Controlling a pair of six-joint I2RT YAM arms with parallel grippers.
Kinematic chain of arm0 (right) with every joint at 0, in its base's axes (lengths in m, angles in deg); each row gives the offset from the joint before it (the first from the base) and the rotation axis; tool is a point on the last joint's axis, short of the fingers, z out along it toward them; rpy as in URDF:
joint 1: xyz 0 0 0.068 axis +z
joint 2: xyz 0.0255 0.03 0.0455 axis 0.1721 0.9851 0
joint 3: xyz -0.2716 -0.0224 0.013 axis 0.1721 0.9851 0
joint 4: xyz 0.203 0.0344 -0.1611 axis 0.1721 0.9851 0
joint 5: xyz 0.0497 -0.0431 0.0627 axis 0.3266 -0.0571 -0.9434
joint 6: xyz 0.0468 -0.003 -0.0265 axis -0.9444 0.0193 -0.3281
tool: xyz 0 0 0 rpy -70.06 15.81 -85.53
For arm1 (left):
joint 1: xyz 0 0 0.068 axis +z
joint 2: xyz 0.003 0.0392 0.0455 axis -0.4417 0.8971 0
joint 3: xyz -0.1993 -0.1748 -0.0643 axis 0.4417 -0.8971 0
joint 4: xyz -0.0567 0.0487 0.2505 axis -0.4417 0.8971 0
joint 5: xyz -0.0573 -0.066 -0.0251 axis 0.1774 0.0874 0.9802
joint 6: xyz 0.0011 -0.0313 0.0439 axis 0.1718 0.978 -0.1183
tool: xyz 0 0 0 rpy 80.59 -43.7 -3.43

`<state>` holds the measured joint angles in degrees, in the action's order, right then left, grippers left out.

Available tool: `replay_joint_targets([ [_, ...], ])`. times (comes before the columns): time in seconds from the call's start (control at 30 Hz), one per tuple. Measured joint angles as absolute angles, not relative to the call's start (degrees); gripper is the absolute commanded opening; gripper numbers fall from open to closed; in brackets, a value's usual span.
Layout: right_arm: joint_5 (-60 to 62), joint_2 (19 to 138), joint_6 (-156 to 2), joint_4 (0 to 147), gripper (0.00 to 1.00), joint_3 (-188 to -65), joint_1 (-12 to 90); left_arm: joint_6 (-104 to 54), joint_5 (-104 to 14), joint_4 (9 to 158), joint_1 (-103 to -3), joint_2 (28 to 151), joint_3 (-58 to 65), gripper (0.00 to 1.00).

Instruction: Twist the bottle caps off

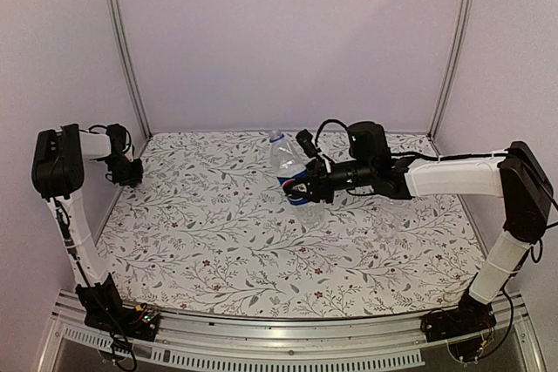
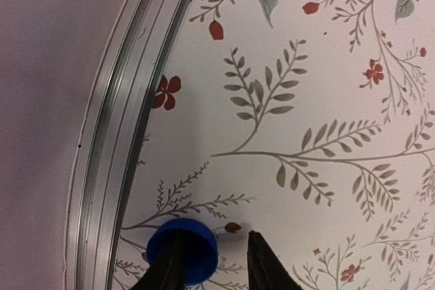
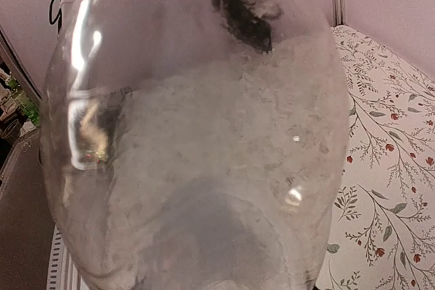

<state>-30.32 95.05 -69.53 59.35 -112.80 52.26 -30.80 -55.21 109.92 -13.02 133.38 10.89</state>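
Blue cap (image 2: pixel 206 249) lies at far-left bench (image 1: pixel 218 241) edge | left gripper (image 2: pixel 217 237) narrowly open, apparently holding nothing, one finger across cap | right gripper (image 1: pixel 301 187) clamped on bottle (image 1: pixel 283 158), mid-bench | advice: lift left straight up, keep bottle steady

— Item one, top external?
— We look from above and behind the arm bases (image 1: pixel 113 311), down and forward, far enough to take in the whole floral table (image 1: pixel 218 250).
— Items two and three, the wrists?
— Left: we face down, close over the table's left rail (image 2: pixel 102 168). Right: we sit very near the bottle (image 3: pixel 204 134), which fills it. Both patches lie within item one.
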Motion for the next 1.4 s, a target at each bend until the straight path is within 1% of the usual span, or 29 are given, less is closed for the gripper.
replay_joint_targets([
  [0.4, -30.5, 95.7, -69.5, 59.4, 0.36, -112.8, 52.3, -31.2, -55.9, 110.0, -13.4, 133.6, 10.9, 0.08],
  [0.6, -30.8, 95.7, -69.5, 59.4, 0.36, -112.8, 52.3, -31.8, -57.0, 110.0, -14.1, 133.6, 10.9, 0.00],
  [0.83, -30.9, 95.7, -69.5, 59.4, 0.36, -112.8, 52.2, -32.0, -58.1, 110.2, -15.5, 133.5, 10.9, 0.00],
  [0.97, -30.9, 95.7, -69.6, 59.4, 0.35, -112.8, 52.1, -32.0, -58.2, 112.3, -17.9, 132.7, 10.9, 0.00],
  [1.17, -30.1, 94.9, -71.5, 59.5, 0.35, -112.5, 49.2, -30.6, -56.7, 115.1, -26.2, 127.2, 9.6, 0.00],
  [1.4, -28.4, 90.1, -72.6, 60.6, 0.35, -110.4, 45.0, -28.1, -55.6, 115.1, -44.4, 116.6, 4.4, 0.00],
])
